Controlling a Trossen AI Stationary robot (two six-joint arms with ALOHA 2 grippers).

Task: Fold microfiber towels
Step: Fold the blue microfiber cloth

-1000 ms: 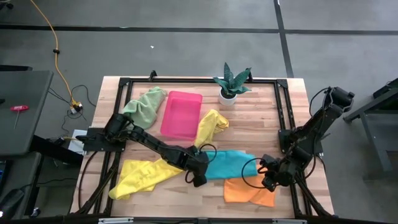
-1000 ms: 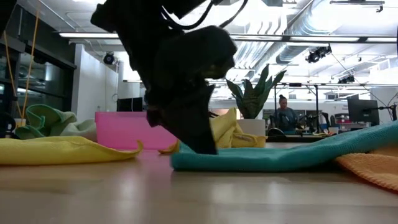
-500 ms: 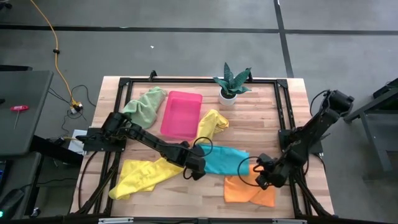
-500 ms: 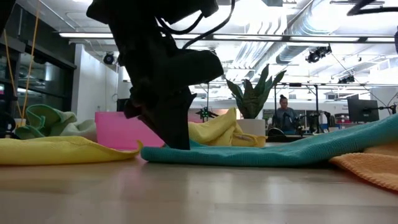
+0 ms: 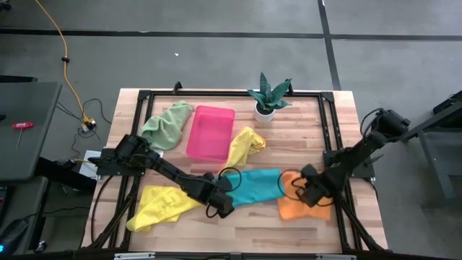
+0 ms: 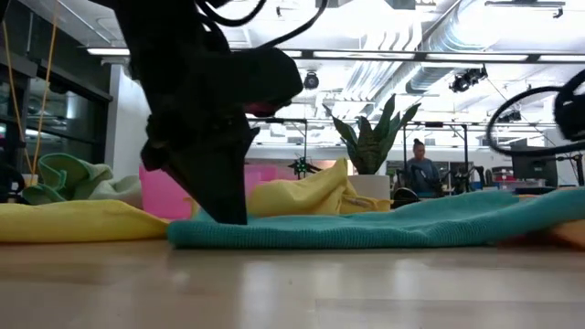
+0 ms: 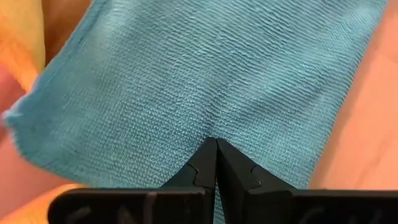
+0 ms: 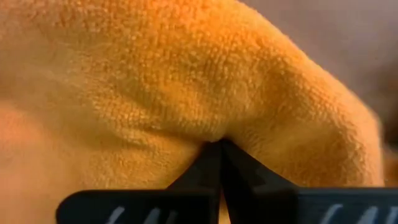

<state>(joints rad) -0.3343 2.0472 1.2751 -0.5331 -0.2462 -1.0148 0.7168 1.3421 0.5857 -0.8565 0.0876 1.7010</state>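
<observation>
A teal towel (image 5: 254, 186) with a fine ribbed weave lies across a pale, light-wood table (image 5: 339, 130), beside an orange towel (image 5: 299, 208) of nubby pile. One yellow towel (image 5: 162, 204) sits at the near left and a second yellow towel (image 5: 244, 144) lies against a bright pink tray (image 5: 210, 133). A pale green towel (image 5: 167, 124) is bunched at the far left. The plant (image 5: 268, 94) shows dark green leaves with lighter edges, in what looks like a white pot (image 5: 264, 113). Both arms are black, as is the frame (image 5: 231, 94) edging the table. A yellow cable (image 5: 65, 58) crosses the grey floor (image 5: 216, 50).
</observation>
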